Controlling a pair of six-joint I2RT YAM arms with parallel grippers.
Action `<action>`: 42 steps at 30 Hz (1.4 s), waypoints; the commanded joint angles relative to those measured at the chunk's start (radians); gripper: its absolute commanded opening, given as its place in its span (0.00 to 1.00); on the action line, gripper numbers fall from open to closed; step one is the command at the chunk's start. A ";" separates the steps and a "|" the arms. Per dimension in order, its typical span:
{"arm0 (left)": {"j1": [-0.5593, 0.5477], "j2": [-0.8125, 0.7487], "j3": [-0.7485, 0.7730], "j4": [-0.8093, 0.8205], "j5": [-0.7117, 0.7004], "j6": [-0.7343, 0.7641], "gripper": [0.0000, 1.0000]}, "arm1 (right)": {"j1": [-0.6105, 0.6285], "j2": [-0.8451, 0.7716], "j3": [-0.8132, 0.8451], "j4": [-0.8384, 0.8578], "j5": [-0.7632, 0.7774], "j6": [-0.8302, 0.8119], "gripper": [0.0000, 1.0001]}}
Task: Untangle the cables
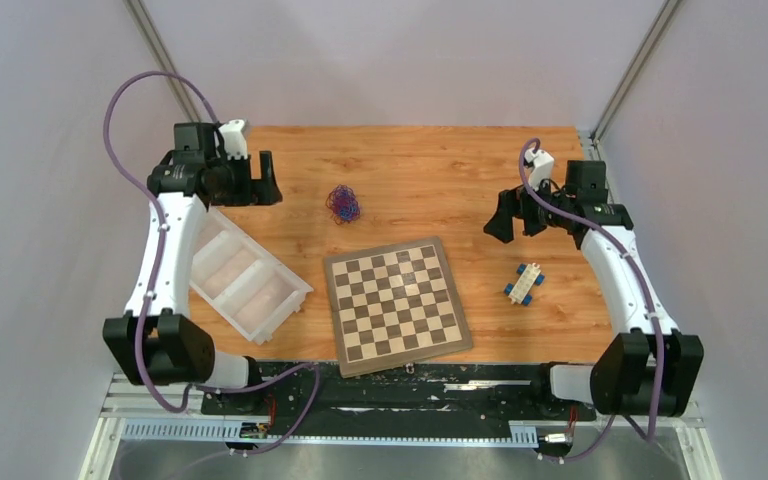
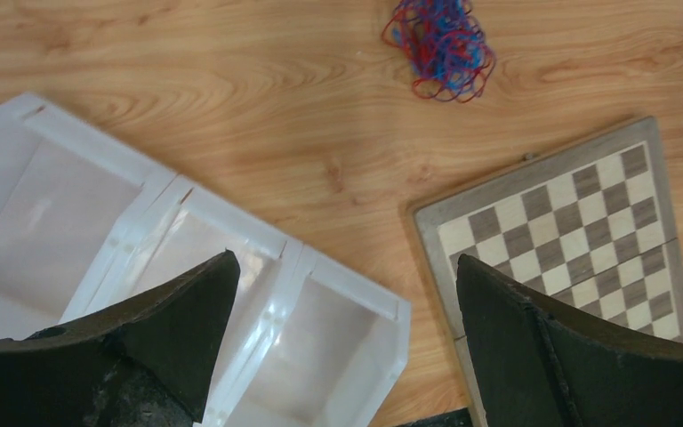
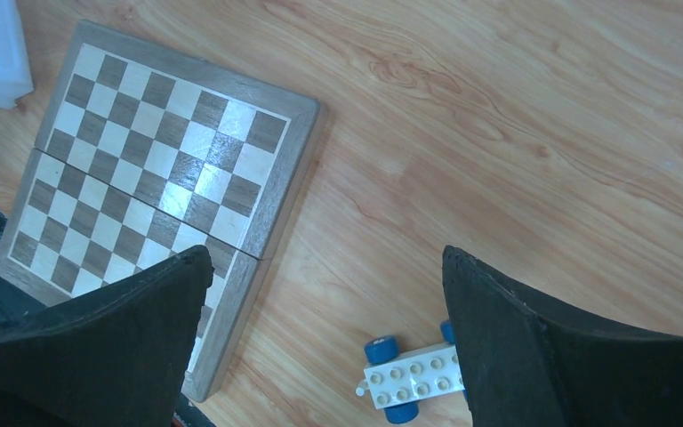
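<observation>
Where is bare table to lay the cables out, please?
Bare wood: the far strip of the table behind the cables, and the stretch between cables and right pincer. Crowded: near left, where the white tray and chessboard sit close.

The cables (image 1: 343, 203) lie bunched in 1 small, tight knot of red, blue and dark purple loops on the wooden table, just beyond the chessboard's (image 1: 396, 304) far-left corner, not touching it.

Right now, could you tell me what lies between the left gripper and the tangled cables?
Only bare wooden table: in the top external view, the stretch from the left gripper to the cables holds no object. The left wrist view agrees.
</observation>
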 commanded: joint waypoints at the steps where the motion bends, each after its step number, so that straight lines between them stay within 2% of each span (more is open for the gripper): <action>1: -0.022 0.116 0.038 0.094 0.242 -0.012 1.00 | 0.001 0.098 0.098 0.068 -0.085 0.052 1.00; 8: -0.138 0.258 0.000 0.338 0.250 -0.089 1.00 | 0.020 0.296 0.225 0.082 -0.120 0.085 1.00; 15: -0.169 0.510 0.097 0.450 0.281 -0.185 1.00 | 0.134 0.491 0.371 0.081 -0.079 0.098 1.00; 21: -0.184 0.647 0.159 0.490 0.279 -0.250 0.91 | 0.194 0.629 0.497 0.085 -0.064 0.106 1.00; 26: -0.192 0.747 0.204 0.499 0.334 -0.266 0.76 | 0.211 0.756 0.581 0.107 -0.138 0.165 1.00; 30: -0.222 0.787 0.232 0.505 0.376 -0.228 0.58 | 0.213 0.855 0.684 0.133 -0.205 0.244 1.00; 32: -0.238 0.795 0.232 0.513 0.429 -0.207 0.43 | 0.220 0.876 0.694 0.160 -0.225 0.265 1.00; 33: -0.242 0.795 0.232 0.514 0.447 -0.196 0.29 | 0.226 0.881 0.696 0.167 -0.228 0.270 1.00; 34: -0.249 0.794 0.232 0.521 0.485 -0.190 0.21 | 0.230 0.882 0.695 0.170 -0.238 0.274 1.00; 35: -0.252 0.781 0.228 0.529 0.504 -0.186 0.07 | 0.235 0.875 0.687 0.179 -0.249 0.270 1.00; 37: -0.265 0.735 0.202 0.574 0.537 -0.172 0.00 | 0.245 0.853 0.656 0.197 -0.255 0.254 0.97; 39: -0.275 0.674 0.146 0.657 0.584 -0.163 0.00 | 0.257 0.832 0.640 0.201 -0.259 0.239 0.94; 42: -0.286 0.601 0.071 0.814 0.684 -0.227 0.00 | 0.265 0.794 0.626 0.204 -0.315 0.227 0.91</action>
